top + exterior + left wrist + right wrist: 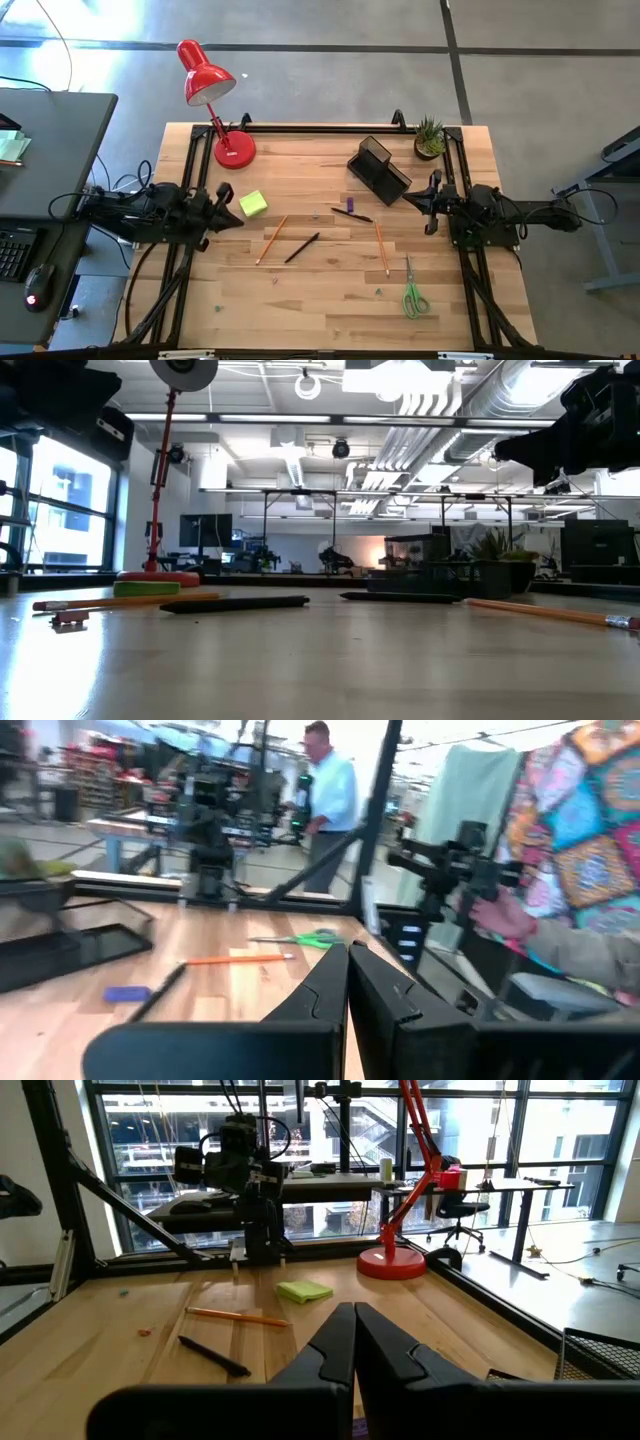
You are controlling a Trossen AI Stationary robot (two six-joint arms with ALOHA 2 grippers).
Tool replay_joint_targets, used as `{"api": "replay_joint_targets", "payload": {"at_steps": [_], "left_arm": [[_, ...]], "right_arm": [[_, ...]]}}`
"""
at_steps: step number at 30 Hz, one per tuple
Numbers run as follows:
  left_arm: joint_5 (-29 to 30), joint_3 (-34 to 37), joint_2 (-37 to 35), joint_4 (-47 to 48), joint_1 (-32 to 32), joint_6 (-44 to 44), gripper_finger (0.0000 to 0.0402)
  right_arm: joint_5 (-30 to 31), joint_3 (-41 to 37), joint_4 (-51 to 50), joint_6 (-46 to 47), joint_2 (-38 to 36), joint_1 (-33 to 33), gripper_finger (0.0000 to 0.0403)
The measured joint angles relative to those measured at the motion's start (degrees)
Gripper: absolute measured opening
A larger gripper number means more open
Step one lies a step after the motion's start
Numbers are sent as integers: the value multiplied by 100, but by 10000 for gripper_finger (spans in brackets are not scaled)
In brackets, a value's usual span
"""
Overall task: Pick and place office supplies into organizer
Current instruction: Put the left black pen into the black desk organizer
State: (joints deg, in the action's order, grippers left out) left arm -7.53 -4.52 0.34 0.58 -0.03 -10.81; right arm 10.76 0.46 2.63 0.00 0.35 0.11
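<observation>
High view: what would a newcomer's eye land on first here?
Probably the red desk lamp at the table's far left corner, the brightest thing in view. Next, the black mesh organizer far right beside the small potted plant, with the yellow-green sticky-note block, pencils, pen and green-handled scissors scattered loose across the wood. The left gripper and right gripper wait shut at opposite sides.

- The left arm sits at the left edge of the table, raised and folded back, pointing toward the middle.
- The left gripper (224, 206) is closed, its two dark fingers (345, 985) pressed together, holding nothing.
- The right arm sits at the right edge, also pulled back and pointing inward.
- The right gripper (432, 193) is closed too, its fingers (352, 1342) touching, with nothing between them.
</observation>
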Motion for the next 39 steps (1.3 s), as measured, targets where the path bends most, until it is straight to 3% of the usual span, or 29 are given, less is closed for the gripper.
{"api": "replay_joint_targets", "payload": {"at_steps": [4,8,11,16,21,26,30,39], "left_arm": [[414,-1,-2,-11,2,-144,1],[37,-1,2,463,0,-604,1],[90,-1,9,935,-2,-610,1],[588,-8,109,1114,2,-764,1],[970,-8,109,869,2,-759,1],[2240,-8,107,-35,2,-467,1],[2654,-23,105,-784,2,-312,1],[2850,-21,179,-786,3,12,1]], "right_arm": [[59,0,11,-1,1,-1,0],[134,1,183,147,0,0,0],[78,0,284,680,-1,-1,0],[153,0,280,1539,-1,1,0],[235,1,273,1647,0,-1,0],[84,11,210,1335,178,-1,1],[79,268,-255,1314,756,0,9],[79,1460,-426,1232,3256,1,61]]}}
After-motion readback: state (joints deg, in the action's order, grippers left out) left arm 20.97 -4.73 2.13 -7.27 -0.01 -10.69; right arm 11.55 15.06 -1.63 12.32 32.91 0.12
